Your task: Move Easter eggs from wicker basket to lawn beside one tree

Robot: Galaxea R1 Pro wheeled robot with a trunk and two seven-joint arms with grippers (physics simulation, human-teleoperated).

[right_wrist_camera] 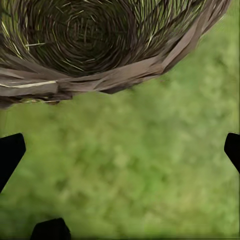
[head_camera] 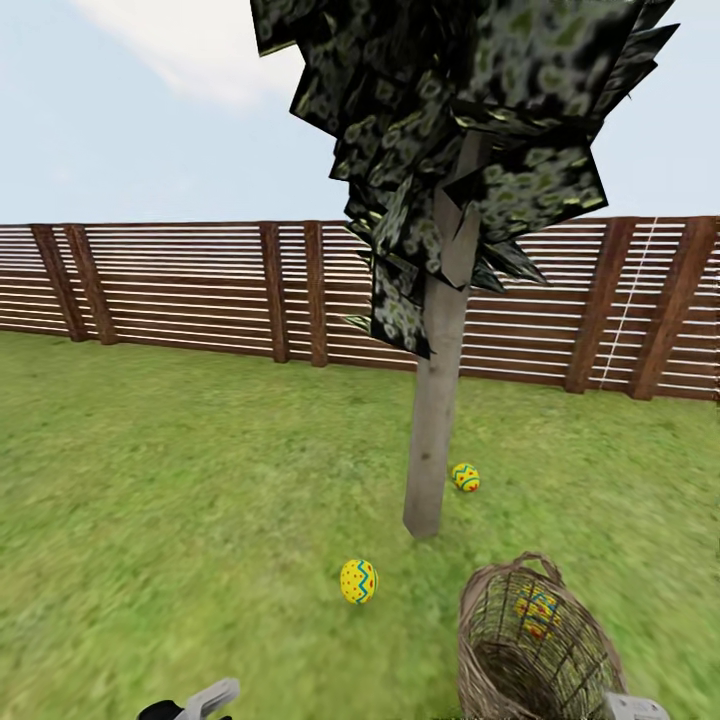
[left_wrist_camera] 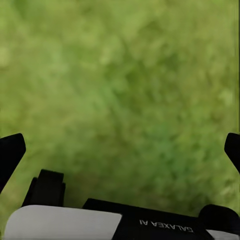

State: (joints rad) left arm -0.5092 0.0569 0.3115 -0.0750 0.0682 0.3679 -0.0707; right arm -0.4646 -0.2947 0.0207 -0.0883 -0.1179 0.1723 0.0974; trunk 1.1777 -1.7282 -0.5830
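Observation:
The tree [head_camera: 432, 440] has a pale trunk and a dark crown, and stands on the lawn [head_camera: 180, 500] in front of the slat fence. One yellow Easter egg [head_camera: 359, 582] lies on the grass just left of the trunk's foot. A second egg [head_camera: 465, 477] lies just right of it. A third egg [head_camera: 538, 610] shows through the weave of the wicker basket [head_camera: 500, 650], near the trunk; I cannot tell whether it is inside or behind. The basket's woven inside [right_wrist_camera: 85, 35] shows no egg. My left gripper [left_wrist_camera: 120, 150] is open over bare grass. My right gripper [right_wrist_camera: 120, 150] is open beside the basket.
A dark brown slat fence [head_camera: 200, 290] with posts runs across the back of the garden. Open grass stretches to the left of the tree. Parts of both arms show at the head view's lower edge, the left [head_camera: 200, 700] and the right [head_camera: 632, 708].

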